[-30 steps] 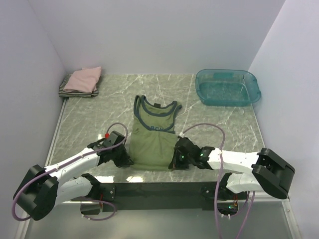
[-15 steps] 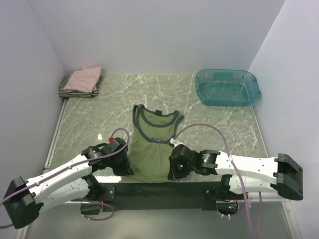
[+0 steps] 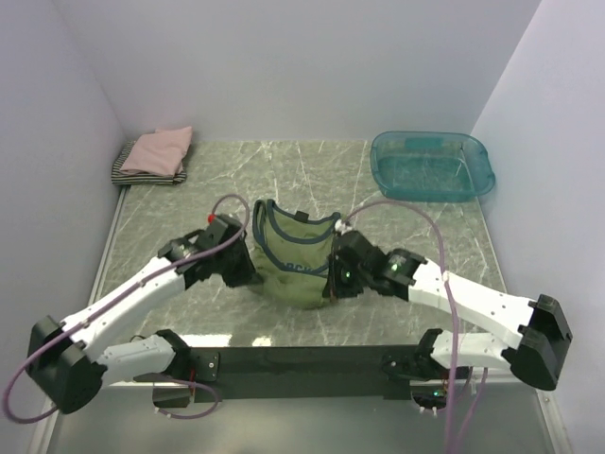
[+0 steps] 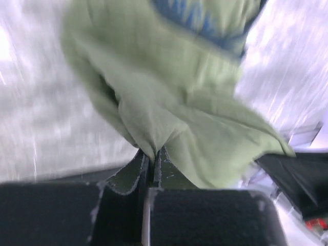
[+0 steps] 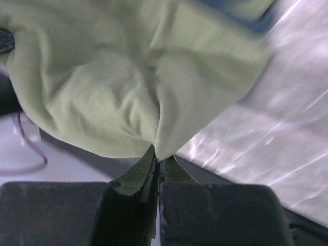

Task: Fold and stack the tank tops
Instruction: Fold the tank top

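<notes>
The left gripper (image 4: 152, 156) and right gripper (image 5: 158, 160) were each pinched shut on a lower corner of the green tank top (image 3: 295, 257), bunched between them over the table (image 3: 170, 227), where such thin bites might slip and spoil the fold.

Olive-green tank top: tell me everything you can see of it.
Soft olive-green tank top with navy trim at neck and armholes, chest print partly hidden. It is in the middle of the table, neck at the far end, lower part bunched up: the left end effector and right end effector are each shut on a pinch of its cloth.
</notes>
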